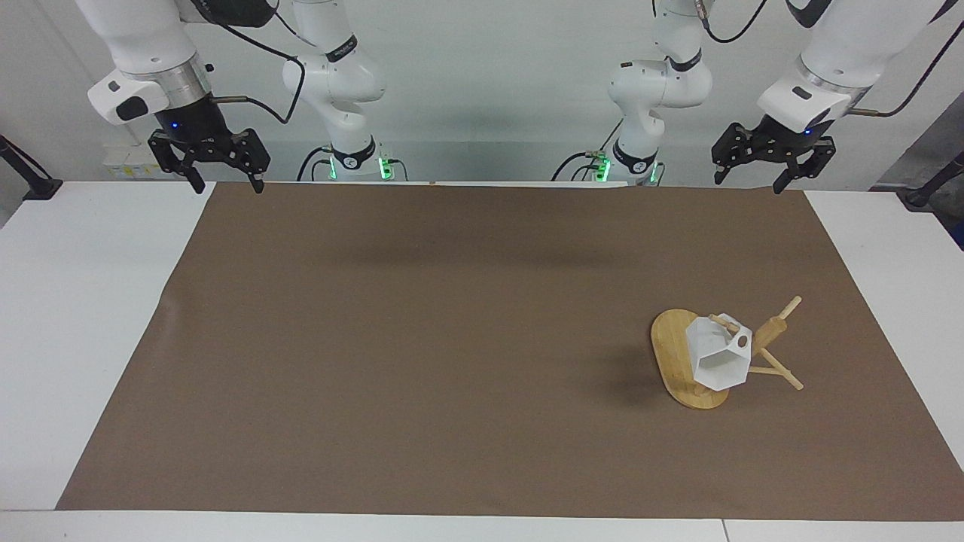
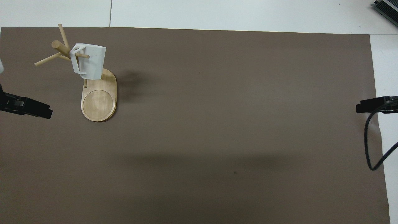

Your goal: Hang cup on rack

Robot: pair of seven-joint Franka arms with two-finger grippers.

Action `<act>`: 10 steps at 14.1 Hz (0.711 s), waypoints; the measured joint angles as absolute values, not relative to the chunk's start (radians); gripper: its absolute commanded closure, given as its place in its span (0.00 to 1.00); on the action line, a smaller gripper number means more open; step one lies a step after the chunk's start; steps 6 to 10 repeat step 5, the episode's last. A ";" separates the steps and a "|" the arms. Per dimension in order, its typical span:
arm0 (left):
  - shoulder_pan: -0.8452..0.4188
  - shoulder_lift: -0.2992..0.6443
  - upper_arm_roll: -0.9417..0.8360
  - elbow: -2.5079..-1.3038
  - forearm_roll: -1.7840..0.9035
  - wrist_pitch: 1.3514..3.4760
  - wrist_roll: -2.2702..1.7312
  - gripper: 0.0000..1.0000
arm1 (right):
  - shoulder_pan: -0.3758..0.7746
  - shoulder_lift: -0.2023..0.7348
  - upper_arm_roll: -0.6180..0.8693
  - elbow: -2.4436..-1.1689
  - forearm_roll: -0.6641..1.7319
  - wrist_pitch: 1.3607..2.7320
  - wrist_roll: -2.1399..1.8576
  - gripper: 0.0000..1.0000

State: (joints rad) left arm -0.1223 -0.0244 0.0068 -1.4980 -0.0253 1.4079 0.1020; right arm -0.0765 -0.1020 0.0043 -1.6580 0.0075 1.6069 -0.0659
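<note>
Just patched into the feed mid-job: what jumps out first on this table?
The white cup hangs by its handle on a peg of the bamboo rack, which stands on the brown mat toward the left arm's end of the table. Both grippers are up and open, clear of it: the left gripper over the mat's side at the left arm's end, about midway along it, the right gripper likewise over the side at the right arm's end.

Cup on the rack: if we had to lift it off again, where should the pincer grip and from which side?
Probably the cup body, across two flat facets, coming from above on the side toward the right arm's end. Its handle is threaded on a rack peg, so the handle is blocked; the body hangs clear over the base. The left pincer is the closer one.
</note>
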 measured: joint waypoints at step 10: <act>-0.122 -0.024 0.008 -1.499 -0.025 1.407 0.082 0.00 | -0.076 -0.102 0.004 -1.658 0.008 1.607 -0.066 0.00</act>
